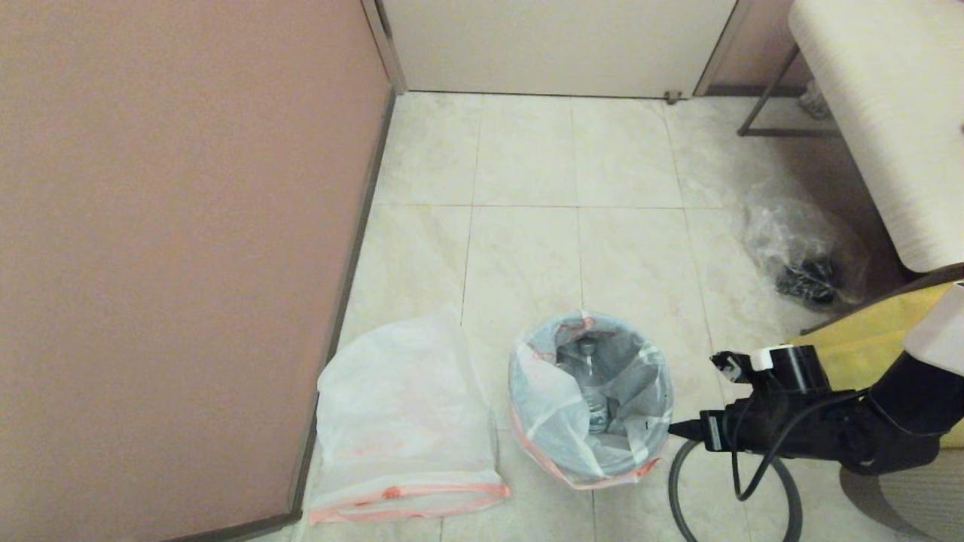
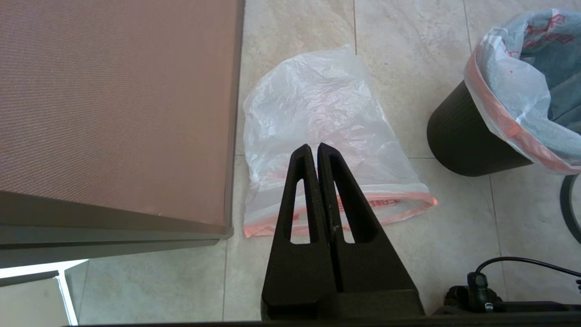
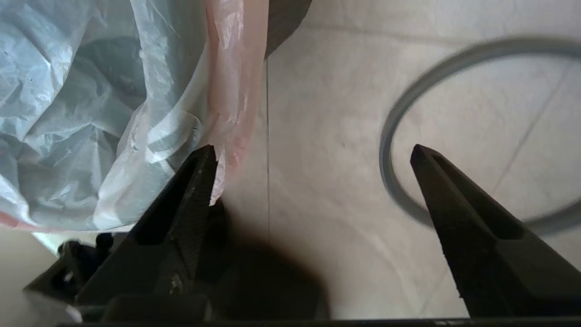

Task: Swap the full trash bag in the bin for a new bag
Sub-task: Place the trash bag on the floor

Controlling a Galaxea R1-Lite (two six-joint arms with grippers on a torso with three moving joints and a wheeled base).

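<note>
The small dark bin (image 2: 467, 136) stands mid-floor, lined with the full trash bag (image 1: 553, 406), whose orange-pink band folds over the rim; a clear plastic bottle shows inside. The bin's grey rim ring (image 1: 672, 482) lies loose on the floor to the bin's right. My right gripper (image 1: 678, 430) is level with the bin's right rim and open (image 3: 312, 152); one fingertip (image 3: 204, 159) touches the bag's pink band (image 3: 231, 91), the other is over the ring (image 3: 399, 150). The new bag (image 1: 403, 421) lies flat to the bin's left. My left gripper (image 2: 314, 147) hovers shut above it (image 2: 317, 104), out of the head view.
A pink-brown wall panel (image 1: 173, 248) runs along the left, close to the new bag. A clear crinkly bag with dark things (image 1: 806, 256) lies at the right, near a yellow fabric bag (image 1: 866, 331) and a white bench (image 1: 889, 113). Open floor tiles lie behind the bin.
</note>
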